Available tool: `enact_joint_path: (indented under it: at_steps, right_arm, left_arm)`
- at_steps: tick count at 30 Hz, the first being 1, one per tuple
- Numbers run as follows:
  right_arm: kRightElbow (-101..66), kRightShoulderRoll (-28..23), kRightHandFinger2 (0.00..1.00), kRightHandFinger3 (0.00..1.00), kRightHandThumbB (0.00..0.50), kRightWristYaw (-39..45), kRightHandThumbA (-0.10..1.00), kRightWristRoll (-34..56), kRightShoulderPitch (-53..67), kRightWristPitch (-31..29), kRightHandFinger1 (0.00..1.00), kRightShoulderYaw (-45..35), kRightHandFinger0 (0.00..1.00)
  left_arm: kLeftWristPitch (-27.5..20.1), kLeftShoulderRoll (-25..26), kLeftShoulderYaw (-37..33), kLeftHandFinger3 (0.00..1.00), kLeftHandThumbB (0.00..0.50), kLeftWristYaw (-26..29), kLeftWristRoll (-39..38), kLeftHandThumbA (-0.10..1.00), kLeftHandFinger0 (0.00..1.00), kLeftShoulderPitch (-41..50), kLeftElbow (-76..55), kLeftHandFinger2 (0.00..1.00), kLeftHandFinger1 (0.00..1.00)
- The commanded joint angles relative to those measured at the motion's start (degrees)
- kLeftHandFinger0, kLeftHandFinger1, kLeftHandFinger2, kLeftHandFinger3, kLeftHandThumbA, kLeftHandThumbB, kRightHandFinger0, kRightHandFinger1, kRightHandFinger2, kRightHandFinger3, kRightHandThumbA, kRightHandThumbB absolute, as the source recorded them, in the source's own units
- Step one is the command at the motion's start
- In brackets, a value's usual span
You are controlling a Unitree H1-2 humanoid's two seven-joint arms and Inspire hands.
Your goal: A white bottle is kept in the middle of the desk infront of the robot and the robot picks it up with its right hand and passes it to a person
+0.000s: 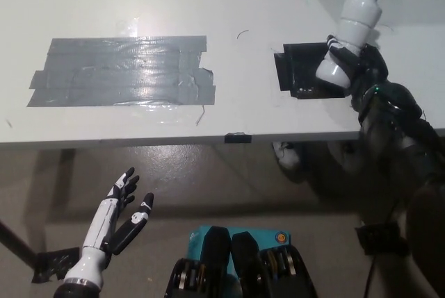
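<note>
A white bottle (351, 32) with a white cap tilts to the upper right, its base still on a black square patch (300, 69) on the white desk (229, 6). My black right hand (358, 69) is shut on the bottle's lower half, and the arm comes in from the bottom right. Low at the picture's left, below the desk edge, my white left hand (122, 214) rests with its fingers spread and nothing in it.
A wide patch of grey tape (122, 70) lies on the desk's left half. A small black tab (237, 137) sits on the front edge. The floor shows below the desk.
</note>
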Motion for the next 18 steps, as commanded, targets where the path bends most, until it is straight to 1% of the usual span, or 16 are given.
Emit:
enact_joint_path:
  at_steps: [1, 2, 3, 4, 5, 6, 7, 8, 9, 10, 11, 13, 15, 16, 18]
  right_arm:
    - [-3.01, 0.29, 0.85, 0.8, 0.185, 0.69, -0.1, 0.44, -3.5, -4.74, 0.46, 1.72, 0.0]
    - [-3.88, 0.62, 0.86, 0.76, 0.194, 1.0, -0.1, -0.25, -3.8, -5.28, 0.51, 2.66, 0.06]
    - [-4.39, 0.8, 0.88, 0.77, 0.191, 0.87, -0.1, -0.58, -3.95, -5.31, 0.52, 3.19, 0.07]
    - [-5.63, 1.14, 0.92, 0.82, 0.18, 0.87, -0.1, -1.12, -4.18, -5.33, 0.54, 4.08, 0.11]
    - [-8.45, 1.72, 0.95, 0.85, 0.172, 2.05, -0.1, -1.47, -4.4, -5.29, 0.59, 5.28, 0.14]
    - [-10.21, 2.05, 0.98, 0.89, 0.175, 2.56, -0.1, -1.36, -4.39, -4.74, 0.65, 5.94, 0.18]
    - [-12.6, 2.44, 0.99, 0.89, 0.173, 3.1, -0.1, -1.57, -4.26, -4.16, 0.66, 7.02, 0.2]
    - [-13.83, 2.57, 0.99, 0.89, 0.172, 3.56, -0.1, -1.88, -4.09, -4.34, 0.67, 7.76, 0.21]
    - [-16.78, 3.07, 0.95, 0.85, 0.178, 4.05, -0.1, -2.68, -3.86, -4.4, 0.63, 9.33, 0.21]
    - [-19.36, 3.44, 0.89, 0.8, 0.154, 4.88, -0.1, -2.39, -3.53, -3.51, 0.57, 10.17, 0.15]
    - [-21.89, 4.06, 0.86, 0.77, 0.153, 5.26, -0.1, -2.25, -3.65, -1.8, 0.57, 11.0, 0.19]
    - [-24.79, 4.89, 0.89, 0.78, 0.15, 4.94, -0.1, -2.64, -3.83, 0.28, 0.59, 12.52, 0.2]
    - [-27.03, 5.66, 0.93, 0.84, 0.14, 4.99, -0.1, -3.2, -4.1, 2.18, 0.62, 14.29, 0.21]
    - [-27.59, 6.21, 0.93, 0.83, 0.155, 4.94, -0.1, -3.62, -4.45, 2.6, 0.62, 15.34, 0.2]
    - [-28.08, 6.36, 0.93, 0.83, 0.155, 4.71, -0.1, -3.71, -4.48, 2.92, 0.62, 16.0, 0.2]
  left_arm:
    - [-0.62, 1.0, 0.06, 1.0, 0.0, 0.1, 0.57, 0.61, 1.0, -0.74, -1.85, 1.0, 1.0]
    - [-0.58, 1.01, 0.14, 1.0, 0.0, 0.08, 0.45, 0.6, 1.0, -0.74, -1.83, 1.0, 1.0]
    - [-0.62, 1.02, 0.16, 1.0, 0.001, 0.09, 0.43, 0.6, 1.0, -0.73, -1.79, 1.0, 1.0]
    - [-0.75, 1.02, 0.16, 1.0, 0.008, 0.18, 0.5, 0.6, 1.0, -0.75, -1.64, 1.0, 1.0]
    - [-1.08, 0.97, 0.14, 1.0, 0.01, 0.36, 0.64, 0.6, 1.0, -0.8, -1.37, 1.0, 1.0]
    - [-1.28, 0.97, 0.11, 1.0, 0.009, 0.36, 0.64, 0.6, 1.0, -0.74, -1.3, 1.0, 1.0]
    - [-1.35, 0.96, 0.08, 1.0, 0.012, 0.27, 0.54, 0.6, 1.0, -0.66, -1.26, 1.0, 1.0]
    - [-1.23, 0.93, 0.1, 1.0, 0.013, 0.23, 0.45, 0.6, 1.0, -0.65, -1.27, 1.0, 1.0]
    - [-1.08, 1.01, -0.01, 1.0, 0.008, 0.39, 0.92, 0.61, 1.0, -0.66, -1.22, 1.0, 1.0]
    - [-0.85, 1.08, -0.12, 1.0, 0.005, 0.44, 1.27, 0.61, 1.0, -0.68, -1.4, 1.0, 1.0]
    - [-0.05, 1.13, -0.1, 1.0, 0.008, 0.2, 1.17, 0.61, 1.0, -0.66, -1.76, 1.0, 1.0]
    - [0.28, 1.11, -0.05, 1.0, 0.006, 0.09, 1.09, 0.59, 1.0, -0.62, -1.97, 1.0, 1.0]
    - [0.22, 1.14, -0.1, 1.0, 0.009, 0.1, 1.25, 0.58, 1.0, -0.52, -2.12, 1.0, 1.0]
    - [0.45, 1.13, -0.19, 1.0, 0.011, 0.15, 1.5, 0.57, 1.0, -0.5, -2.33, 1.0, 1.0]
    - [0.54, 1.12, -0.2, 1.0, 0.012, 0.18, 1.62, 0.57, 1.0, -0.54, -2.42, 1.0, 1.0]
